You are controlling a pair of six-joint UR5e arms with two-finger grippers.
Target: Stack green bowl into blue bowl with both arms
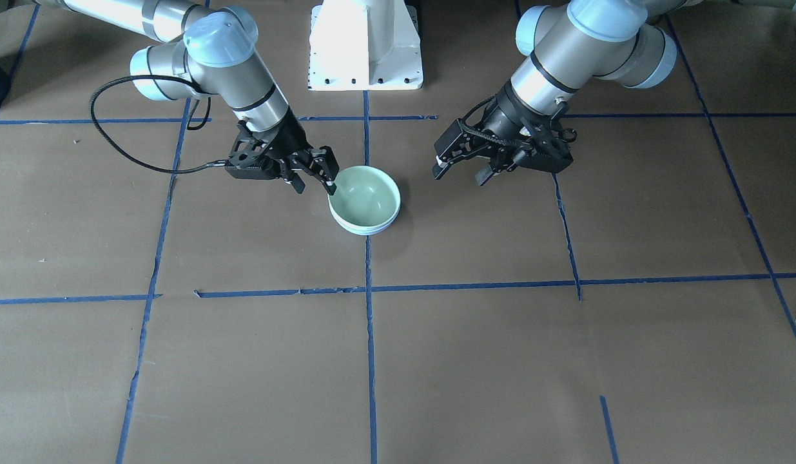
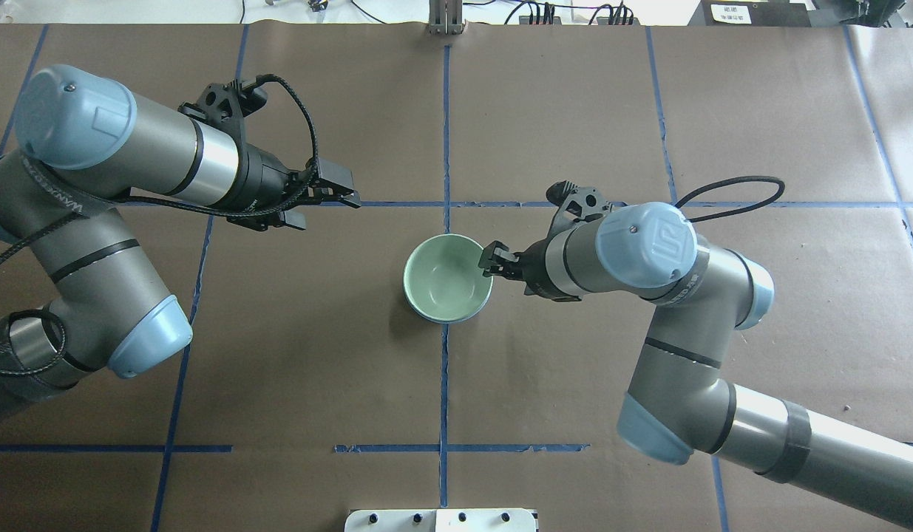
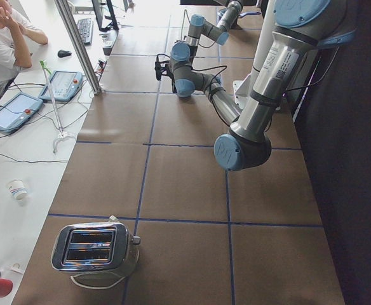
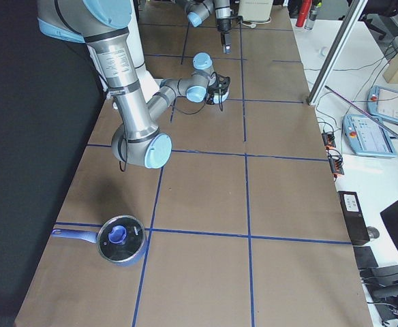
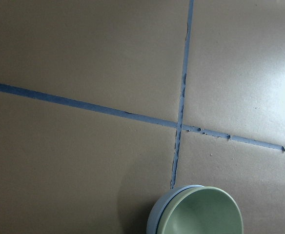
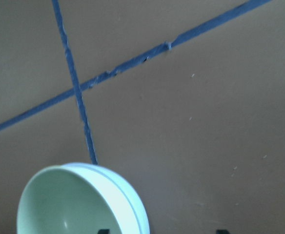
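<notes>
The green bowl (image 1: 365, 193) sits nested inside the blue bowl (image 1: 362, 230) at the table's centre; only the blue bowl's rim and outer wall show. The pair also shows in the left wrist view, green bowl (image 5: 203, 214) in blue bowl (image 5: 153, 217). My right gripper (image 1: 315, 185) is open at the bowls' rim, with one fingertip at the rim's edge. In the right wrist view the rim (image 6: 132, 195) lies between its two fingers. My left gripper (image 1: 460, 175) is open and empty, held above the table well to the other side of the bowls.
The white pedestal base (image 1: 365, 45) stands at the robot's side of the table. A toaster (image 3: 96, 248) sits at the table's left end and a blue-lidded pot (image 4: 120, 240) at its right end. Blue tape lines cross the brown table.
</notes>
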